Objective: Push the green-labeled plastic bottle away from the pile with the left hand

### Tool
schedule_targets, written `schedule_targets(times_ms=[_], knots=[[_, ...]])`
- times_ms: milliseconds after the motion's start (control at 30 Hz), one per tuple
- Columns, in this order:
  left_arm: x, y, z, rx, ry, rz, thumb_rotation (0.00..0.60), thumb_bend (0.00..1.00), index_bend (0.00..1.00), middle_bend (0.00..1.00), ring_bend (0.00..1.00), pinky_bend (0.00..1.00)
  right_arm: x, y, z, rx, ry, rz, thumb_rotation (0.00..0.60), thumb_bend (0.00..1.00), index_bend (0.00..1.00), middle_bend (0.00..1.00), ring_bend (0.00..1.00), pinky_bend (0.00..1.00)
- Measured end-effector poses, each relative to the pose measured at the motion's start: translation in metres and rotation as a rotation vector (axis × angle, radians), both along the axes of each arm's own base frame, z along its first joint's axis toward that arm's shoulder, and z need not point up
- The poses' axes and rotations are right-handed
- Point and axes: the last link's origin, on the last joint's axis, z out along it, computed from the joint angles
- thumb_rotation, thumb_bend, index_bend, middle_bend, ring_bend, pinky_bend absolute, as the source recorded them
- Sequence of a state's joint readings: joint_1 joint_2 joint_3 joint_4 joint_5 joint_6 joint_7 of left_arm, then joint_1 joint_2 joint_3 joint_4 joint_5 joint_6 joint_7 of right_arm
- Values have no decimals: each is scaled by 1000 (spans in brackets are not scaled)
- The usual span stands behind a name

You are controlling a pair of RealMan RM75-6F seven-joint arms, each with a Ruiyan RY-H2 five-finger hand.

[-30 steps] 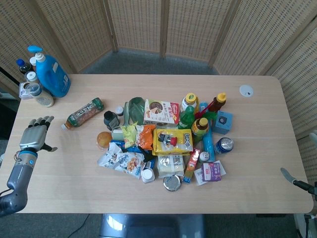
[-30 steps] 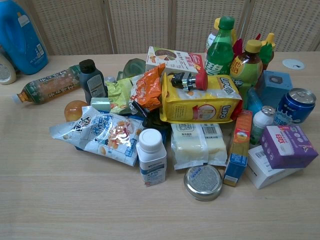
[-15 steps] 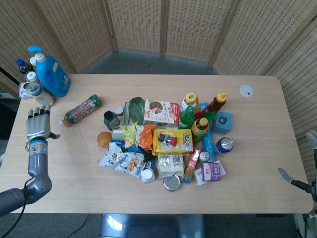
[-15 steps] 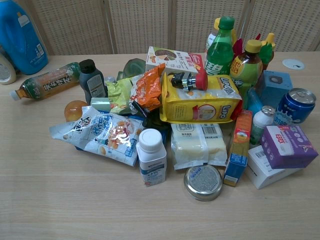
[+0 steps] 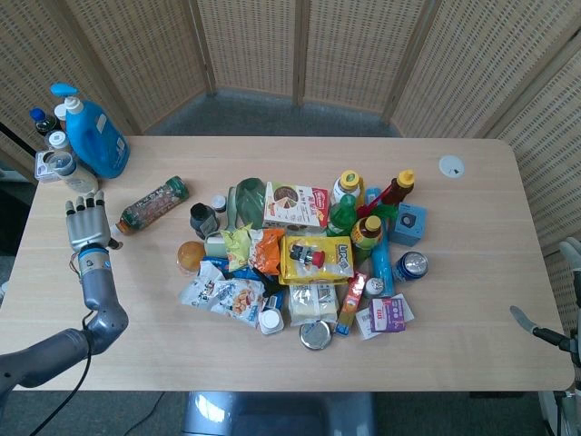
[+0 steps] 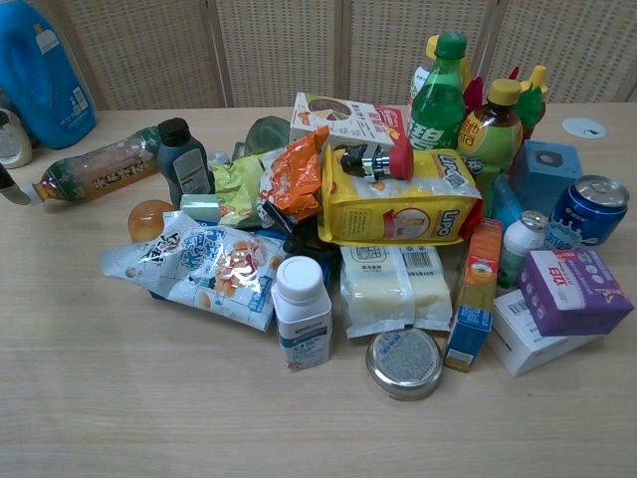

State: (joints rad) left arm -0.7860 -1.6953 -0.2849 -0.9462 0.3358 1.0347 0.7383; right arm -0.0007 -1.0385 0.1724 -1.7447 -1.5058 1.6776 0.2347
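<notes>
The green-labeled plastic bottle point(image 5: 151, 203) lies on its side at the left of the pile, cap pointing toward the table's left edge; the chest view shows the bottle point(image 6: 96, 167) too. My left hand point(image 5: 86, 223) stands just left of the cap, fingers straight and apart, holding nothing. Its thumb reaches to about the cap, and I cannot tell whether it touches. A dark fingertip point(image 6: 12, 188) shows at the chest view's left edge beside the cap. Only a sliver of my right hand point(image 5: 543, 332) shows at the table's right edge.
A blue detergent bottle point(image 5: 93, 134) and small jars point(image 5: 64, 168) stand at the back left corner, close behind my left hand. The pile point(image 5: 304, 254) of snacks, bottles and cans fills the table's middle. A dark small bottle point(image 5: 202, 219) stands right of the green-labeled bottle.
My left hand has moved right and farther onto the table, up to the bottle's cap. The bottle has shifted only slightly.
</notes>
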Motion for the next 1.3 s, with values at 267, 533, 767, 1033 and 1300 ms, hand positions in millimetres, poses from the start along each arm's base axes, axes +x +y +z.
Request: schedule_targets(times_ms=[267,533,767,1033,1300], knots=[[6,12,-24,-5,5,17,600,37,0,0,0,0,-4,-3,-1,7,-3,-14,600,0,0,0,0,0],[18,22,-49,-17,-14,9,600,36,0,0,0,0,-8,-8,-3,16,-7,-30,600,0,0,0,0,0],[26,28,-62,-9,-14,-11,600,35,52,0,0,23,-10,-10,-5,26,-7,-37,600,0,0,0,0,0],[28,27,-69,-5,41,-29,600,36,274,73,144,431,-11,-10,-4,26,-10,-42,600,0,0,0,0,0],[29,26,-71,0,83,-45,600,66,546,487,523,698,-11,-10,-3,26,-13,-39,600,0,0,0,0,0]])
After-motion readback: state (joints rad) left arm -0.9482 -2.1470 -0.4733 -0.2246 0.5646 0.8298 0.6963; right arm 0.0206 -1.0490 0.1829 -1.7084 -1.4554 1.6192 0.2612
